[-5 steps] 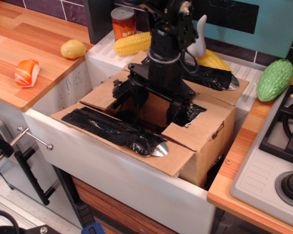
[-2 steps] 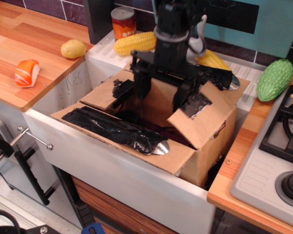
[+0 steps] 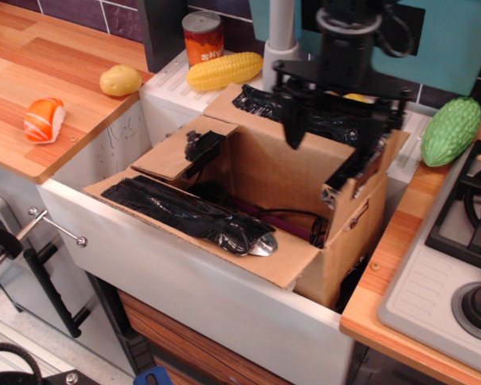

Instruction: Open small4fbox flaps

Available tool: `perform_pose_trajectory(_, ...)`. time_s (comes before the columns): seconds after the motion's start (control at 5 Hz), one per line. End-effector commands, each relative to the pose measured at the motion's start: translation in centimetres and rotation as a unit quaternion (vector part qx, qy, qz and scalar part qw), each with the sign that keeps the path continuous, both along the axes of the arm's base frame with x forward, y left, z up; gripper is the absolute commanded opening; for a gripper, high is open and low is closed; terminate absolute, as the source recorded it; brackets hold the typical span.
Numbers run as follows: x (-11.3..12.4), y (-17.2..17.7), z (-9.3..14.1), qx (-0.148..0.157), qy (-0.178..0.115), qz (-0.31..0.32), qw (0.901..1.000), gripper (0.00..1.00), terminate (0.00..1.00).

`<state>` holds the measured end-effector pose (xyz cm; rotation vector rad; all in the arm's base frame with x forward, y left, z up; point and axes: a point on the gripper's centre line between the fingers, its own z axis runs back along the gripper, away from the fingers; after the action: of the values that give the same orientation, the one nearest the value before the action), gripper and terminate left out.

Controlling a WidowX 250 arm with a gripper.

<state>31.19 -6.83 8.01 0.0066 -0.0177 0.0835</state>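
Observation:
The small4fbox [image 3: 337, 258] is a brown cardboard box standing in the white sink. Its front long flap [image 3: 194, 213] lies folded outward, with black tape and a silver end. The back long flap [image 3: 260, 104] leans outward behind. The left short flap [image 3: 173, 154] lies about level over the opening. The right short flap [image 3: 354, 178] stands nearly upright. My black gripper [image 3: 329, 151] hangs over the box's right half, open, with fingers wide apart. Its right finger [image 3: 370, 148] is against the raised right flap. Dark cables show inside the box.
A yellow corn [image 3: 223, 70] and a can [image 3: 203, 36] sit behind the box. A potato [image 3: 121, 80] and a salmon sushi [image 3: 44, 119] lie on the left wooden counter. A green gourd [image 3: 450, 130] and a stove [image 3: 465, 210] are at the right. A white post [image 3: 282, 32] stands behind.
My gripper rose out of the box and moved right and back. The right short flap went from lying flat to standing nearly upright.

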Motion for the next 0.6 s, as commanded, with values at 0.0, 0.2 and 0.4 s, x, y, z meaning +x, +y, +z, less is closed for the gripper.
perform_pose_trajectory(0.0, 0.2, -2.3, 0.7, -0.015, -0.035, 0.017, 0.9991, 1.0, 0.0)
perform_pose_trajectory(0.2, -0.1, -3.0, -0.7, -0.015, -0.048, 0.021, 0.9985, 1.0, 0.0)
perform_pose_trajectory(0.4, -0.1, -3.9, -1.7, -0.012, -0.046, 0.017, 0.9987, 1.0, 0.0)
